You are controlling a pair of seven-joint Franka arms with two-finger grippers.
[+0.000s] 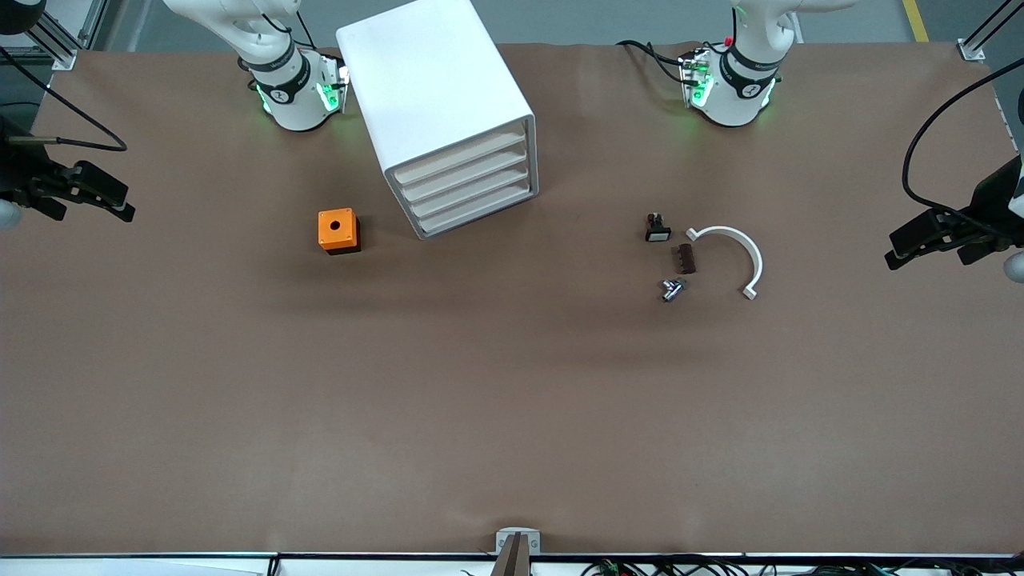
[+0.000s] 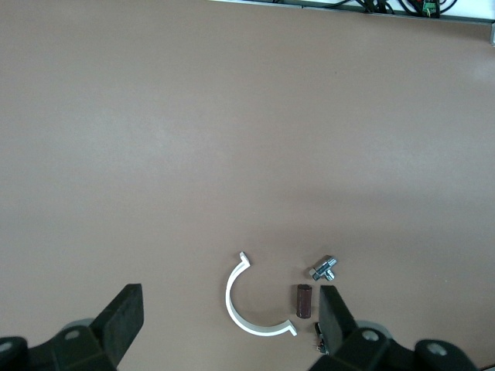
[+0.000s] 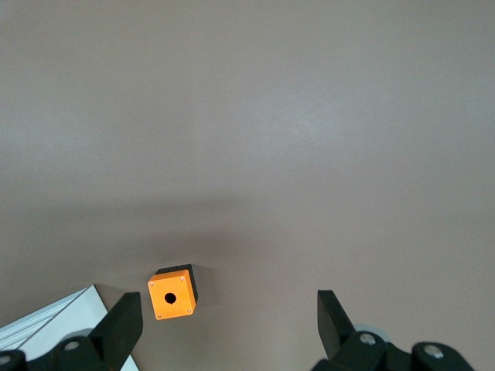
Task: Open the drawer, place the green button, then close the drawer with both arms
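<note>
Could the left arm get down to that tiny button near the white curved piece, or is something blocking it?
Probably yes. The left gripper hangs open above that cluster, holding nothing. The button sits on the bare table, apart from the small brown block and the white curved piece, with nothing over it.

The cabinet [image 1: 445, 112] stands between the arms' bases. The cube [image 1: 338, 230] sits beside the cabinet. The button [image 1: 657, 228] lies well apart from the cabinet, toward the left arm's end.
</note>
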